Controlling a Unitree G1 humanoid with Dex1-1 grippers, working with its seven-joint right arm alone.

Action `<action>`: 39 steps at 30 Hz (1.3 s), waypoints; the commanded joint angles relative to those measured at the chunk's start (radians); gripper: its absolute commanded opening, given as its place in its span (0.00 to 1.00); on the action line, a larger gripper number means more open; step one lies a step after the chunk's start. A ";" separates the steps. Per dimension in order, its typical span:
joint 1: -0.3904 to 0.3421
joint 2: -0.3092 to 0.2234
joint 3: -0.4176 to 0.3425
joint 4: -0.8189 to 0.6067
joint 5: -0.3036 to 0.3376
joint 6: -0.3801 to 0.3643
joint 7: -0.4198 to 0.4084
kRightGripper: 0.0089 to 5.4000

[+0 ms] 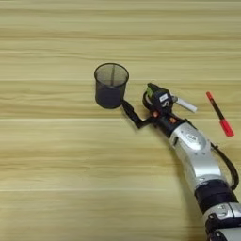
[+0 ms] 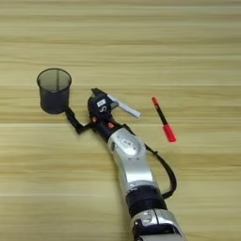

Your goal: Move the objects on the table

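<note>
A black wire-mesh pen cup (image 1: pixel 111 85) stands upright on the wood-grain table (image 1: pixel 56 164), left of centre. My right gripper (image 1: pixel 140 101) is just to its right, open. One black finger (image 1: pixel 130 112) reaches toward the cup's base and the other sits up by a sliver of lime green (image 1: pixel 149 90), a block mostly hidden by the gripper. A white marker (image 1: pixel 186 104) sticks out to the right from behind the gripper body. Further right a red marker (image 2: pixel 163 119) lies apart on the wood, its thick cap toward me.
My silver forearm (image 1: pixel 195 153) with a black cable crosses the lower right of the table, coming in from the bottom edge.
</note>
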 commanded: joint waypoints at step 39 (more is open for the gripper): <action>-0.063 -0.014 -0.082 0.015 0.041 0.041 -0.141 0.94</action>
